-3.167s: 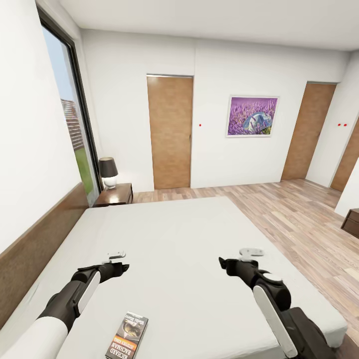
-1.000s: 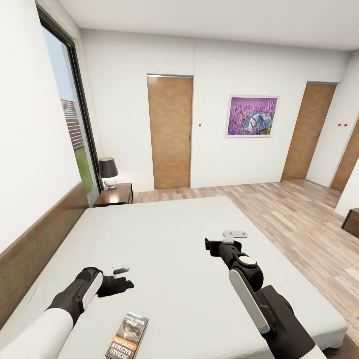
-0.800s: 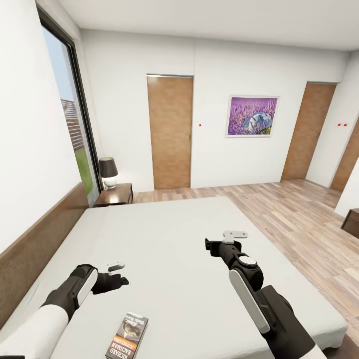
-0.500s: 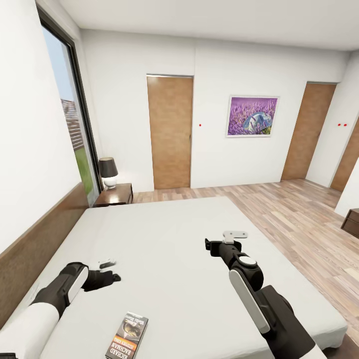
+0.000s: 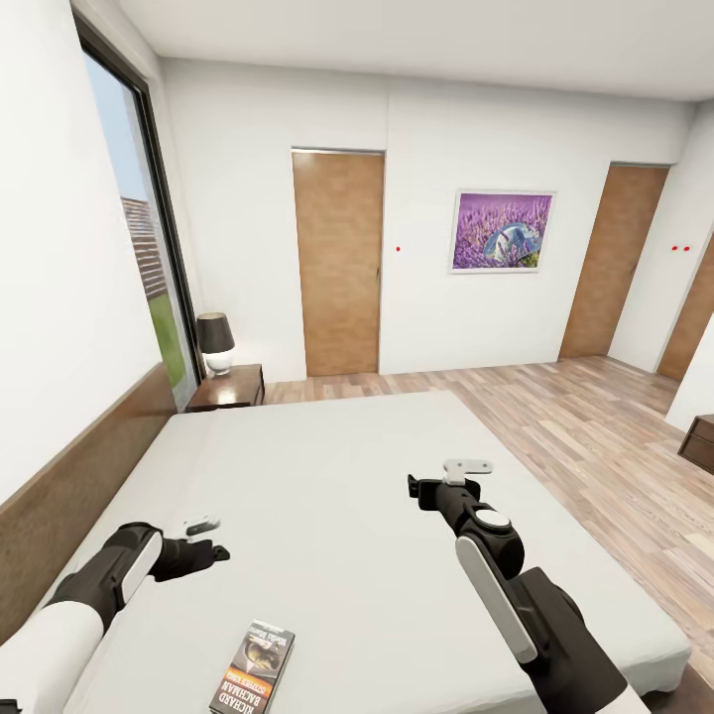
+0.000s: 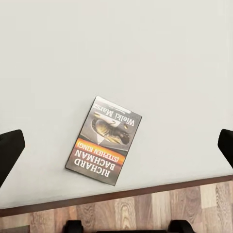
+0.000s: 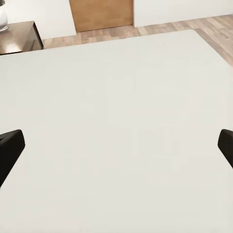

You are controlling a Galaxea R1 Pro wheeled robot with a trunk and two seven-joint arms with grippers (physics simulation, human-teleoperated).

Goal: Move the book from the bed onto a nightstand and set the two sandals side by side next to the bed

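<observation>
The left gripper (image 5: 216, 551) hovers low over the pale grey-white mattress of the large bed (image 5: 337, 466), its black forearm bent inward and its fingers spread wide. Just below and to the right of it, near the mattress edge, the thin dark paperback book (image 5: 254, 667) lies flat; its cover reads "RICHARD BACHMAN", "(STEPHEN KING)" and "Wielki Marsz". Further right, the right gripper (image 5: 416, 489) is raised above the mattress on a bent arm, wide open and holding nothing.
</observation>
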